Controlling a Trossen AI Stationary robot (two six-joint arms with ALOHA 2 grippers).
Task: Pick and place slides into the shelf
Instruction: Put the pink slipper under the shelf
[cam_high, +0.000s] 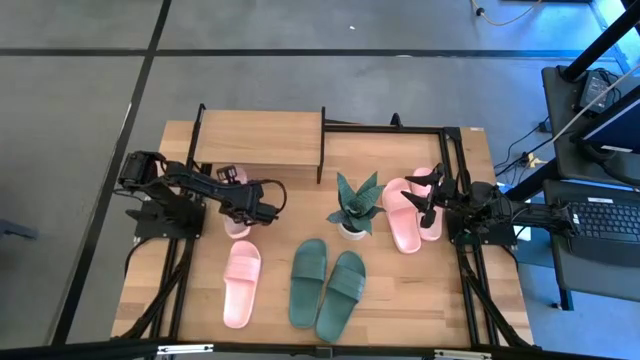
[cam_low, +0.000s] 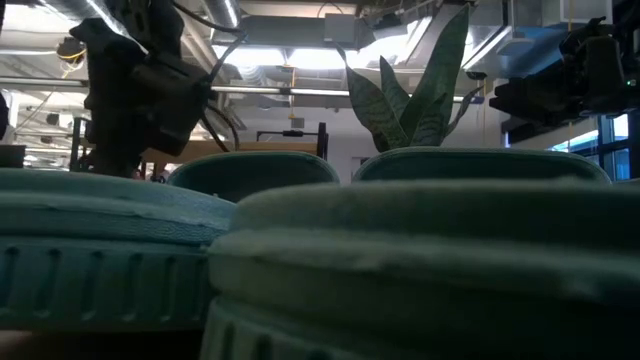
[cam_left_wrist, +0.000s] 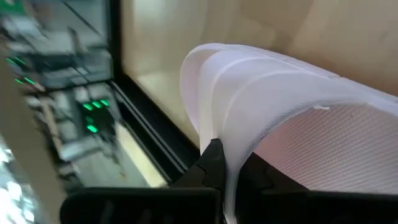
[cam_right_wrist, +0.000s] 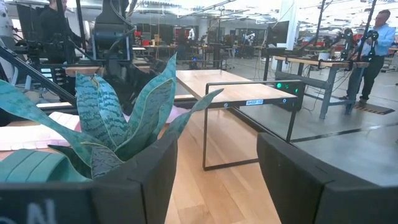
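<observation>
The shelf (cam_high: 260, 138) stands at the table's far side, left of centre. My left gripper (cam_high: 266, 204) is in front of it, shut on a pale pink slide (cam_high: 237, 226) that mostly lies hidden under the arm. Another pink slide (cam_high: 242, 283) and a dark green pair (cam_high: 326, 286) lie flat near the front edge. A second pink pair (cam_high: 408, 212) lies at the right, beside my right gripper (cam_high: 432, 196), which stands open with nothing between its fingers (cam_right_wrist: 143, 180). The green pair (cam_low: 400, 260) fills the low view. My left gripper pinches the pink slide's wide strap at its edge (cam_left_wrist: 219, 134). One finger (cam_left_wrist: 210, 163) is outside the strap and the other under its arch. The gripper slants down at it from the table's left. Whether the slide's sole rests on the table I cannot tell.
A potted plant with spiky green leaves (cam_high: 354, 206) stands mid-table between the green pair and the right pink pair. Black frame rails (cam_high: 470, 280) run along the table's sides. Desks and people show in the room beyond (cam_right_wrist: 373, 37).
</observation>
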